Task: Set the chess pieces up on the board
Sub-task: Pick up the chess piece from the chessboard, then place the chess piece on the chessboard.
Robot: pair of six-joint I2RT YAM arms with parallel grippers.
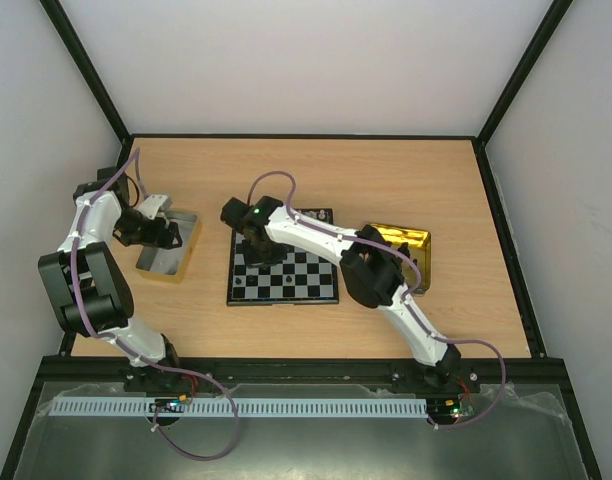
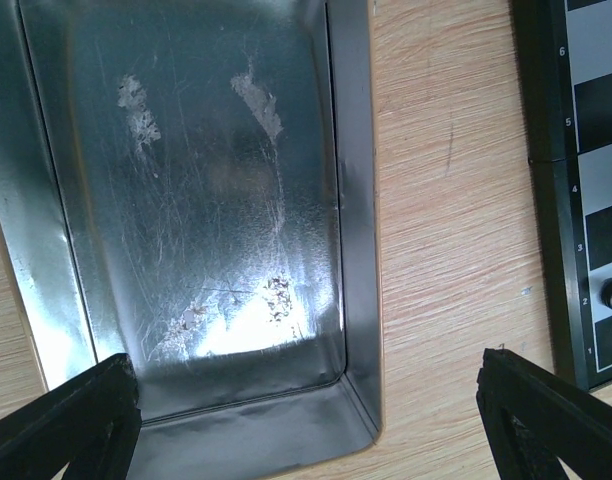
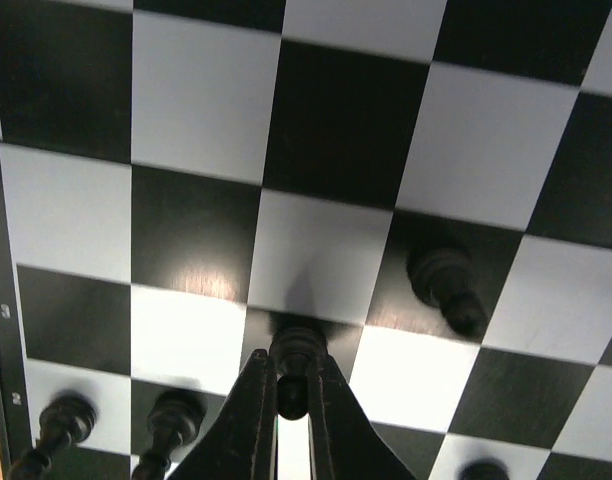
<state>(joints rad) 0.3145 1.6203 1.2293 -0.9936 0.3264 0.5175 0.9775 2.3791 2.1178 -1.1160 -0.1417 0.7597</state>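
Two arms reach out over the wooden table (image 1: 386,180). In the top view the board (image 1: 283,272) lies near the table's centre, and the right arm crosses it from 4 o'clock to its 10 o'clock corner. There the right gripper (image 3: 291,405) is clamped on one black piece (image 3: 295,352), its fingers pinching the upper part from both sides. The piece is upright over a dark square; whether its base touches the square cannot be told. A second black piece (image 3: 444,283) stands on a dark square at 2 o'clock of the held one. Two more black pieces (image 3: 64,420) stand at 8 o'clock of it, in a row running to the numbered rim. The left gripper (image 2: 306,400) hangs with its fingers wide apart, holding nothing, above one end of the silver tray (image 2: 354,200). This tray lies at 9 o'clock of the board with bare wood between them. The gold tray (image 1: 398,247) lies at 3 o'clock, just beside the board
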